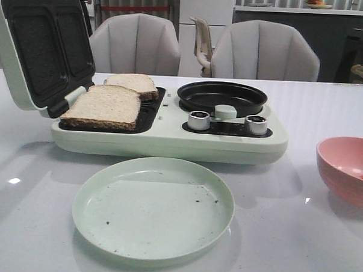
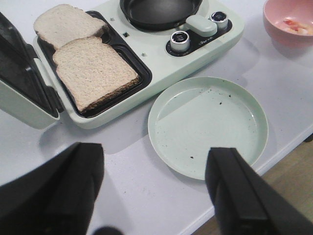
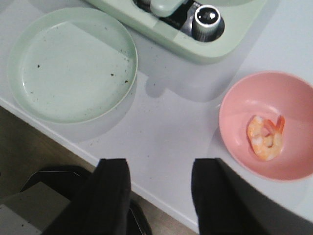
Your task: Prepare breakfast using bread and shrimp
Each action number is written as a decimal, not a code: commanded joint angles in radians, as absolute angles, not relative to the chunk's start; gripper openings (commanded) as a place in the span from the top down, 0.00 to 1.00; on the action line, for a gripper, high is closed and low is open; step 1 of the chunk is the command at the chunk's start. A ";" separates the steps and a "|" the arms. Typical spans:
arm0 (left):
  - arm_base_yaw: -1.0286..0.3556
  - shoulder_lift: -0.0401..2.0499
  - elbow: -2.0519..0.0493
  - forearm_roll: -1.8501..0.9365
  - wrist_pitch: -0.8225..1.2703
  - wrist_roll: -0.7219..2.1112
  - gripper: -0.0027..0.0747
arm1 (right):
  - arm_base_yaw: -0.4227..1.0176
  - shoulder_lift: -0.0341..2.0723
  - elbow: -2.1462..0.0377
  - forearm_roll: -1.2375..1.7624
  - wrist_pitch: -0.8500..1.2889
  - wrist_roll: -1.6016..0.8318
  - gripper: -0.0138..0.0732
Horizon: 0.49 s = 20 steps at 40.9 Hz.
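Bread (image 1: 104,105) is what you see first: two slices lying in the open sandwich-press side of the pale green breakfast maker (image 1: 169,141), one nearer you and one (image 1: 132,84) behind it, their edges overlapping slightly. Your left wrist camera shows the same pair filling the two dark wells under the raised lid (image 1: 41,45). To the right of them on the same appliance sits a round black pan (image 1: 222,97), and in front of it two silver knobs (image 1: 199,119) flank a green handle (image 1: 225,111). There is small writing on the dark control strip beside the knobs, but it is too tiny for you to read in any view.

Just in front of the appliance rests a pale green plate (image 1: 154,207), bare apart from a scatter of dark specks. Off to your right stands a pink bowl (image 1: 347,167), and the shrimp (image 3: 265,137) lies curled inside it, pale with an orange tint; it looks like one or perhaps two pieces pressed together, and the blur won't let you settle that.

Your left gripper (image 2: 156,191) hangs above the table's near edge with its jaws spread wide and nothing between them. Your right gripper (image 3: 160,196) hovers over the table edge between plate and bowl, also parted and holding nothing.
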State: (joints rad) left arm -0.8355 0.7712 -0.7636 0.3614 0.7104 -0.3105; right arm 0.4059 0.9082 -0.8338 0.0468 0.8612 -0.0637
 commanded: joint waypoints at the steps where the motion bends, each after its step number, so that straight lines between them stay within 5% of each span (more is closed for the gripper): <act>1: -0.844 0.771 -0.789 0.371 0.644 -0.314 0.33 | 0.402 0.830 -0.798 0.038 0.800 -0.061 0.36; 11: -0.844 0.771 -0.789 0.371 0.644 -0.314 0.34 | 0.402 0.726 -0.715 0.047 0.801 -0.061 0.36; 20: -0.844 0.771 -0.789 0.371 0.644 -0.314 0.59 | 0.402 0.722 -0.715 0.047 0.804 -0.061 0.36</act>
State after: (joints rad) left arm -0.8355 0.7712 -0.7636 0.3614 0.7104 -0.3105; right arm 0.4059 0.7265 -0.6904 0.0468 0.8612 -0.0616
